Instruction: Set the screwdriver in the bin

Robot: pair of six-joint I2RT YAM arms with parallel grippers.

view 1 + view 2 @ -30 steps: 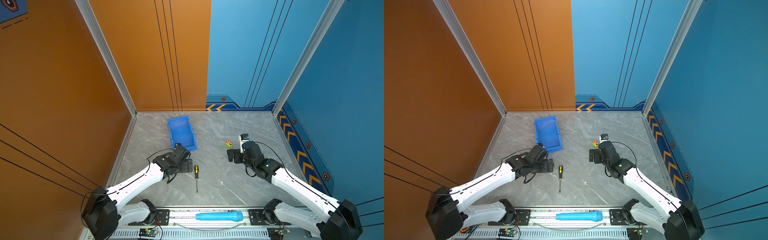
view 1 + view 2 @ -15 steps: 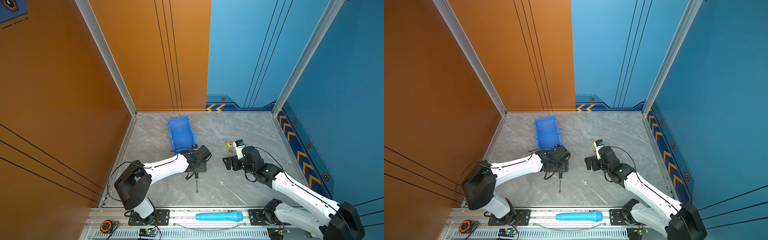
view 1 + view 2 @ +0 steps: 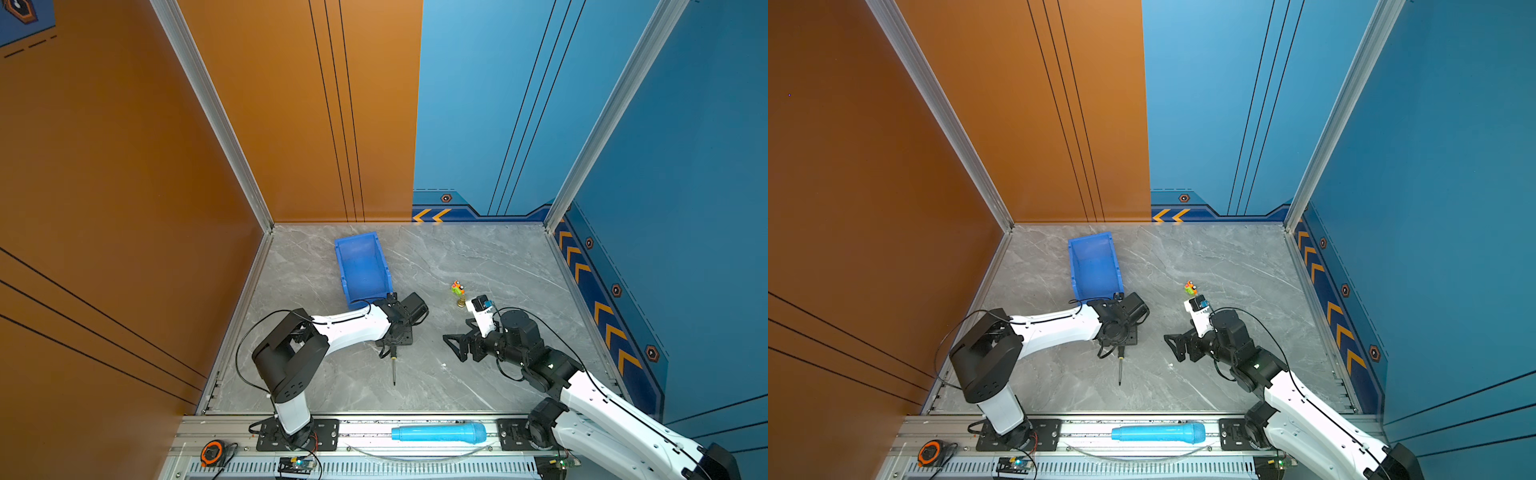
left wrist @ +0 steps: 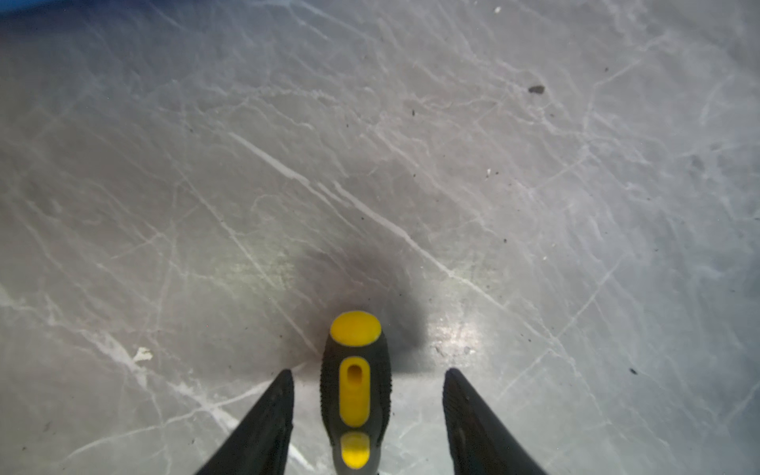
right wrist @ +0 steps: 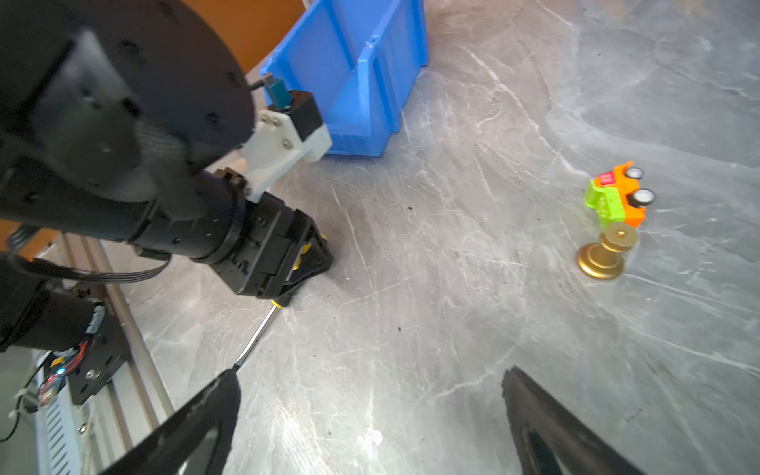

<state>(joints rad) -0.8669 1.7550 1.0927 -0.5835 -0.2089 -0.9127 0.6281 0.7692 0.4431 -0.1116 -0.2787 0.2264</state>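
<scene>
Containers first: the bin (image 3: 360, 266), bright blue plastic with sloped walls, sits toward the back left of the table (image 3: 478, 266), and I see only its own bare blue floor inside. The screwdriver (image 3: 393, 368) lies on the table outside it, near the lowered lip, with its thin silver shaft pointing toward the front rail. Both top views show me little more than that shaft, because the left gripper (image 3: 395, 338) covers the handle. The left wrist view shows the rest: a ribbed black handle with smooth yellow insets (image 4: 355, 390), lying between the two black fingers (image 4: 271, 411) with a gap on each side, so the jaws are apart and not yet gripping it. The right gripper (image 5: 370, 374) hangs spread wide over bare table, holding nothing. Its wrist view picks out an orange-and-green toy truck (image 5: 617, 195) just beside a gold pawn-shaped piece (image 5: 604, 255); in the top views they are only small blobs. The table is glossy grey with white marble veining.
</scene>
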